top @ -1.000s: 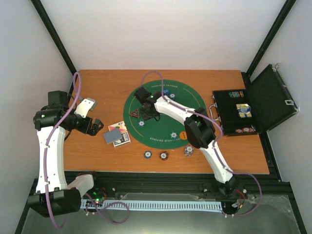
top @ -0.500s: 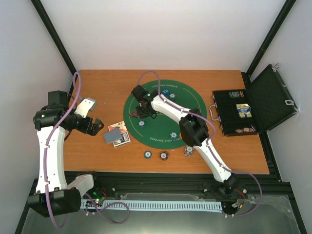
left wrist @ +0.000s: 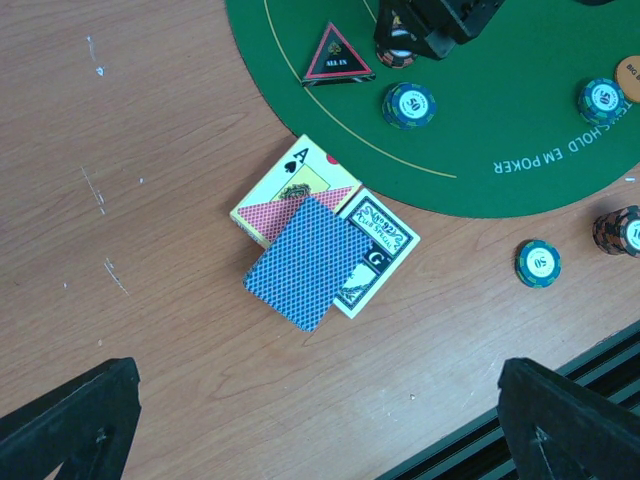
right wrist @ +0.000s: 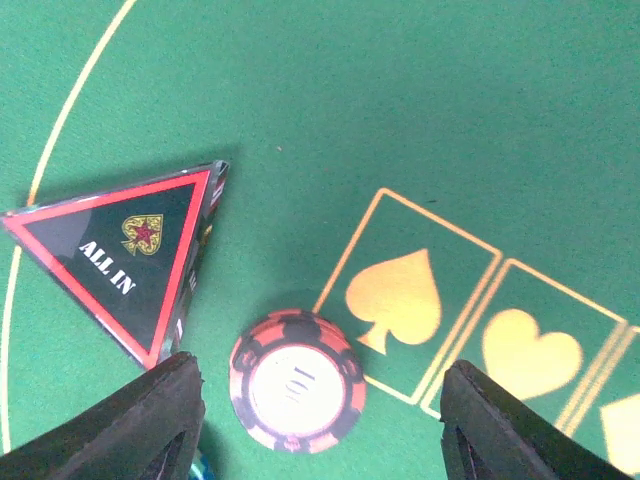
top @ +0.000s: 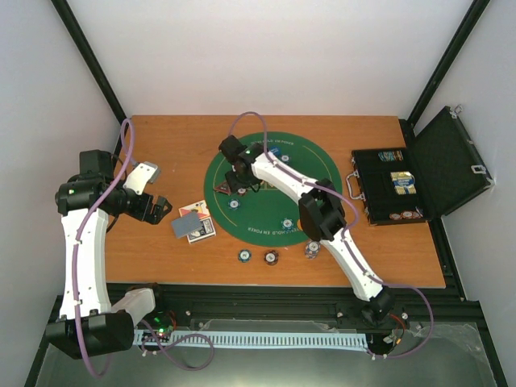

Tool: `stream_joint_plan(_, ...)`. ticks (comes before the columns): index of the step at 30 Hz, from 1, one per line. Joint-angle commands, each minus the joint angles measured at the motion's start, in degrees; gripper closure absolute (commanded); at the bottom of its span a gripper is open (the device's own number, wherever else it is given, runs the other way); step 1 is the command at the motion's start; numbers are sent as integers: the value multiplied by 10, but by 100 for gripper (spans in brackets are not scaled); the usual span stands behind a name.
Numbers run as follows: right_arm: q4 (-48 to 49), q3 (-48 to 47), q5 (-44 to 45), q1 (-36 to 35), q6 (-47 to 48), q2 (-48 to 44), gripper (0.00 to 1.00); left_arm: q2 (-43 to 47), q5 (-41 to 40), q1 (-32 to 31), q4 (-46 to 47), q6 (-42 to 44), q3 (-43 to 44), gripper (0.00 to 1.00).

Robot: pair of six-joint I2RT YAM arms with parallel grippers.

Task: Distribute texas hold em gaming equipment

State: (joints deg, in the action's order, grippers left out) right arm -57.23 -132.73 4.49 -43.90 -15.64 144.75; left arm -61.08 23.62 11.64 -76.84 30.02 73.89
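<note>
Right claw point(right wrist: 318, 410) of mine stands partly open astride the chip point(right wrist: 295, 381), fingers clear of it on both sides, holding nothing. The chip lies flat on the mat point(right wrist: 450, 110), just beside the marker point(right wrist: 130, 255) and close to the printed spade. I'd judge it light, stiff and slick-faced. Being thin, it wants pinching across its striped rim, low against the felt. It is round, so it has no long axis, and it lies printed face up.

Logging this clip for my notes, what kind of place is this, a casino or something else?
Probably a robot lab test cell, not a casino: wooden table boxed in by plain white panels and black frame bars, with a green poker mat on it.
</note>
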Motion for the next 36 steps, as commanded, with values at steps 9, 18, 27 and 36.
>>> stream_joint_plan(9,40,225,46,-32,-8,-259,32,11,0,2,-10,-6,25,0)
stream_joint_plan(18,143,597,68,-139,-109,-494,21,21,-1,2,-8,-12,17,0)
stream_joint_plan(27,152,724,64,-201,-188,-587,14,32,0,2,-4,-8,10,0)
stream_joint_plan(36,166,757,52,-223,-201,-573,13,35,1,2,-3,-8,9,0)
